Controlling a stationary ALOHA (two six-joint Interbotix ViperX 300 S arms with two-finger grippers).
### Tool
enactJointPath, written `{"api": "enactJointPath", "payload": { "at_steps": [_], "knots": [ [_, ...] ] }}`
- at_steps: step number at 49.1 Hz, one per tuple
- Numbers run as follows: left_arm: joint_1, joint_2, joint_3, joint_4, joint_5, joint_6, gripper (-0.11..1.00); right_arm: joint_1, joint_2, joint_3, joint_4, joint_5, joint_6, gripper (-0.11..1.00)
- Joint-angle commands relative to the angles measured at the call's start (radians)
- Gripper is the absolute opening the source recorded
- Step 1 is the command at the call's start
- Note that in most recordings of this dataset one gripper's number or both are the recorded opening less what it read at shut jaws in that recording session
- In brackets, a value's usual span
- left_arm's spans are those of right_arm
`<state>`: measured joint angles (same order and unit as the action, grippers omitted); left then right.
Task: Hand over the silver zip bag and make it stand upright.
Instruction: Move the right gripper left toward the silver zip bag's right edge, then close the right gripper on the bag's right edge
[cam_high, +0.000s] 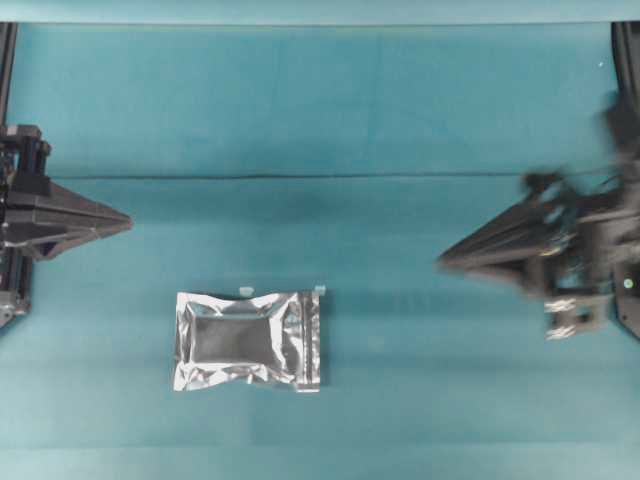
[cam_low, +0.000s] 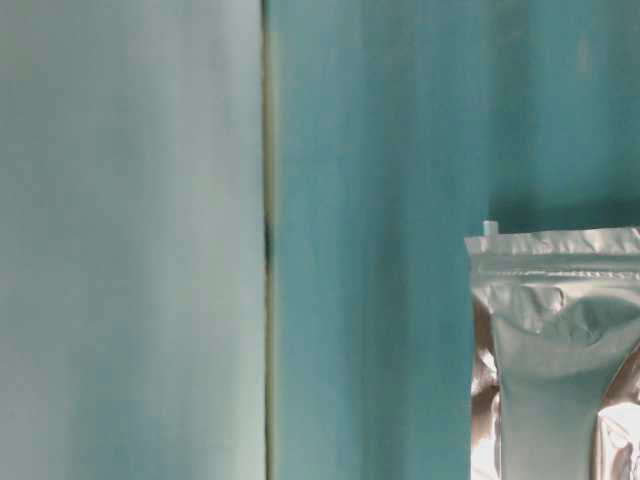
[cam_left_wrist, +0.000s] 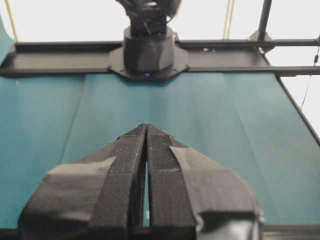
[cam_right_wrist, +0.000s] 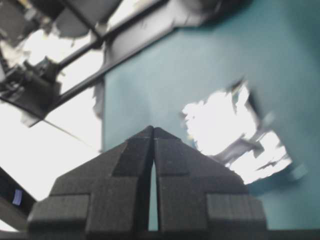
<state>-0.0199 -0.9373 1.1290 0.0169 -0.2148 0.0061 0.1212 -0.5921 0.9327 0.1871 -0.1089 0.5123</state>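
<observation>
The bag (cam_high: 248, 340) is lying flat on the teal worktop (cam_high: 320, 110), sitting around 7 o'clock from the middle of the overhead view. Its zip strip runs down the short edge at its 3 o'clock side, and the foil is pretty crinkled with a darker patch in the centre. Nothing is touching it.

Left hand (cam_high: 128, 221) is parked over at 9 o'clock, tip pointing toward the middle, clenched on nothing. Its wrist view shows the two taped fingers (cam_left_wrist: 125, 190) pressed together with just a thin slit between them, teal cloth ahead and the other arm's base (cam_left_wrist: 148, 52) at 12 o'clock.

Right hand (cam_high: 442, 263) is at 3 o'clock, a bit blurred, tip aimed toward the centre and slightly down the frame. Also clenched and holding nothing; in its own camera the foam pads (cam_right_wrist: 130, 190) meet at a point, and the bag (cam_right_wrist: 235, 135) shows up as a bright glare patch around 2 o'clock from the tip, apart from it.

The table-level view only catches the bag (cam_low: 560, 350) in the corner at 4 o'clock, zip end toward 12.
</observation>
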Motion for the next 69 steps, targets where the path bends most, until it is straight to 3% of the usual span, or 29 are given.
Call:
{"api": "enactJointPath", "payload": {
  "at_steps": [1, 6, 13, 23, 29, 32, 43, 47, 57, 69],
  "knots": [
    [-0.002, 0.003, -0.021, 0.003, 0.008, -0.002, -0.01, 0.025, 0.078, -0.06, 0.012, -0.012, 0.098, 0.01],
    [-0.002, 0.002, -0.021, 0.003, 0.015, -0.006, -0.01, 0.035, 0.166, -0.095, 0.015, -0.028, 0.193, 0.01],
    [-0.002, -0.006, -0.023, 0.003, 0.017, -0.006, -0.01, 0.035, 0.276, -0.114, 0.021, -0.094, 0.278, 0.01],
    [-0.002, -0.011, -0.021, 0.003, 0.018, -0.003, -0.01, 0.057, 0.408, -0.089, 0.132, -0.258, 0.394, 0.02],
    [-0.002, -0.011, -0.023, 0.003, 0.037, -0.003, -0.01, 0.08, 0.468, -0.077, 0.19, -0.298, 0.419, 0.07],
    [-0.002, -0.011, -0.023, 0.003, 0.044, -0.002, -0.01, 0.084, 0.489, -0.074, 0.23, -0.299, 0.426, 0.15],
    [0.0, -0.011, -0.023, 0.003, 0.064, 0.0, -0.01, 0.091, 0.575, -0.087, 0.379, -0.272, 0.43, 0.75],
    [0.0, -0.009, -0.023, 0.003, 0.069, -0.002, -0.01, 0.095, 0.604, -0.097, 0.41, -0.25, 0.43, 0.9],
    [0.0, -0.009, -0.023, 0.003, 0.081, -0.002, -0.01, 0.107, 0.672, -0.114, 0.48, -0.249, 0.431, 0.88],
    [0.002, -0.006, -0.021, 0.003, 0.083, -0.002, -0.01, 0.114, 0.749, -0.164, 0.499, -0.256, 0.433, 0.88]
  ]
}}
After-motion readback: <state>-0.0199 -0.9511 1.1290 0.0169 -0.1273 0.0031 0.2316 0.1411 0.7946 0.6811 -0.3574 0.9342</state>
